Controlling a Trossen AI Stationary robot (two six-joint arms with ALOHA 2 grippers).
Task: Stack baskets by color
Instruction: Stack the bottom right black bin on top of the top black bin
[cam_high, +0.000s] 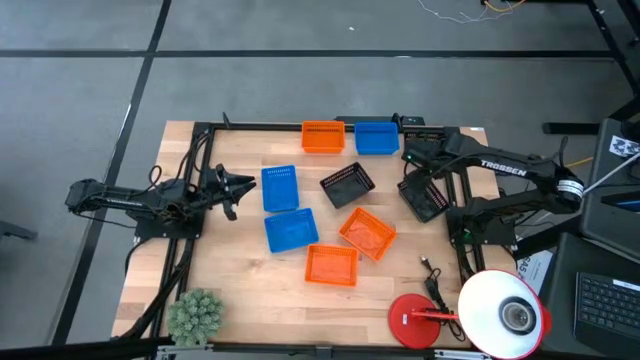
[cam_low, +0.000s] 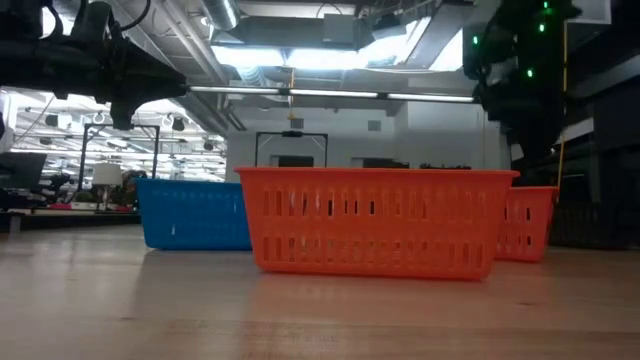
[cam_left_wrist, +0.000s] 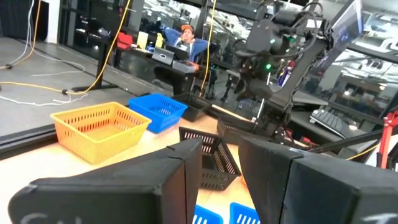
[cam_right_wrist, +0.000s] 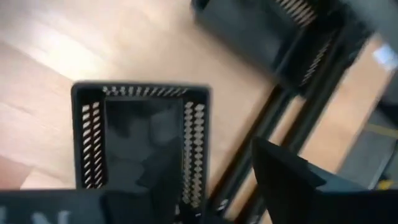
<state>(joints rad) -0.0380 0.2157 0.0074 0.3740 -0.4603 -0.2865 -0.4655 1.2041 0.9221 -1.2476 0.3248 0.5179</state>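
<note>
Several baskets lie on the wooden table. Orange (cam_high: 322, 137) and blue (cam_high: 377, 138) ones sit at the far edge. Two blue ones (cam_high: 279, 188) (cam_high: 291, 231) lie left of the middle, and two orange ones (cam_high: 367, 232) (cam_high: 331, 265) lie nearer. One black basket (cam_high: 347, 184) is in the middle and another (cam_high: 424, 196) (cam_right_wrist: 140, 143) at the right. My right gripper (cam_high: 415, 160) (cam_right_wrist: 214, 155) points down, open, over that right black basket. One finger (cam_right_wrist: 165, 177) is over its inside, the other (cam_right_wrist: 283, 177) beyond its long wall. My left gripper (cam_high: 232, 190) (cam_left_wrist: 221, 168) waits open at the left. My right gripper is still moving, open, above the right black basket, which lies flat on the table. Neither finger touches the wall.
A black frame rail (cam_high: 455, 235) runs along the table's right side, close to the right black basket. A red lamp base (cam_high: 415, 318) with a white shade (cam_high: 503, 312) stands near right. A green fuzzy plant (cam_high: 195, 316) stands near left. Bare wood lies at the near middle.
</note>
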